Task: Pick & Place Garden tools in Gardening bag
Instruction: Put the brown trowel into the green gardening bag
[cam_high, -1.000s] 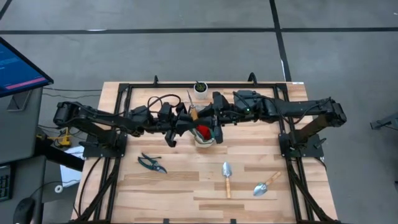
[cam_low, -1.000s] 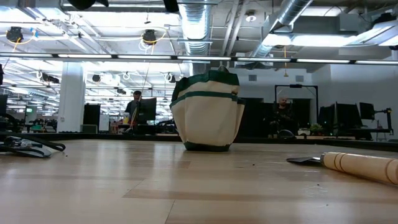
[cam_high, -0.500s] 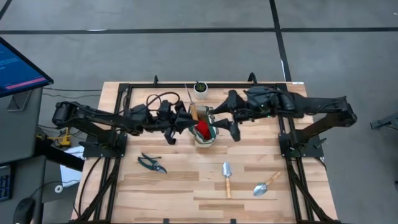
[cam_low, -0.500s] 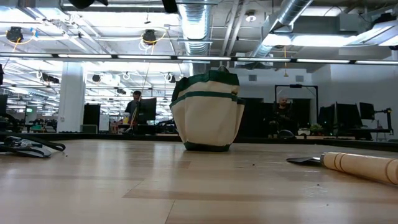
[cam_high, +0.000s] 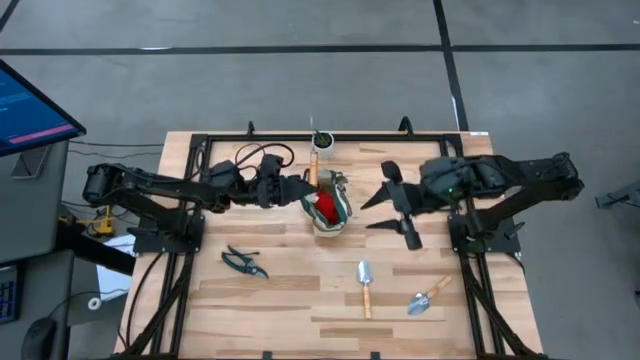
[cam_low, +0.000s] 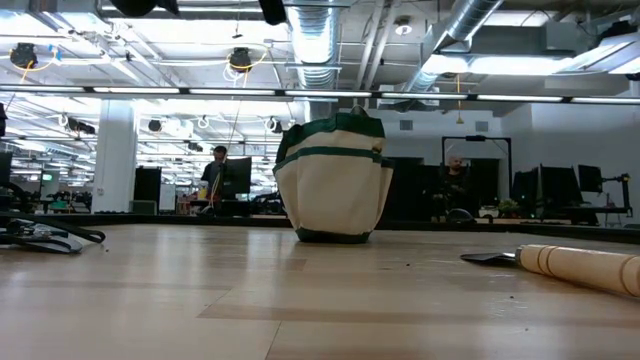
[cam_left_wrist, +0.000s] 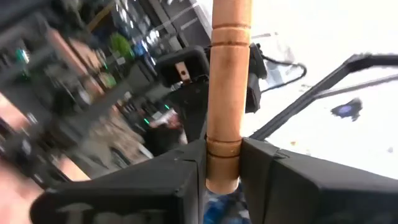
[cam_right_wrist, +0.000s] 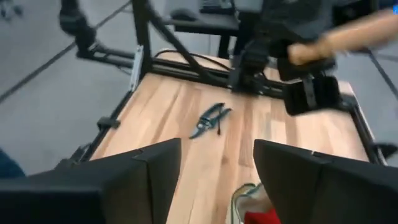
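Wrist view shows left pincer (cam_left_wrist: 222, 163) clamped on trowel handle (cam_left_wrist: 227, 81) (overhead shows it too); right pincer (cam_high: 397, 210) empty, spread.

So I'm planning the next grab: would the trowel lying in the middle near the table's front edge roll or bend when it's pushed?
The trowel likely stays stiff: it has a metal blade and a wooden handle. Its round handle might roll, though the flat blade resting on the table should probably check that. It looks light, so a nudge would likely slide or spin it.

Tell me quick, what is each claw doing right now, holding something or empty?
Left claw: closed on the light wooden handle of a hand tool, beside the cream fabric bag with green trim.
Right claw: open, holding nothing.
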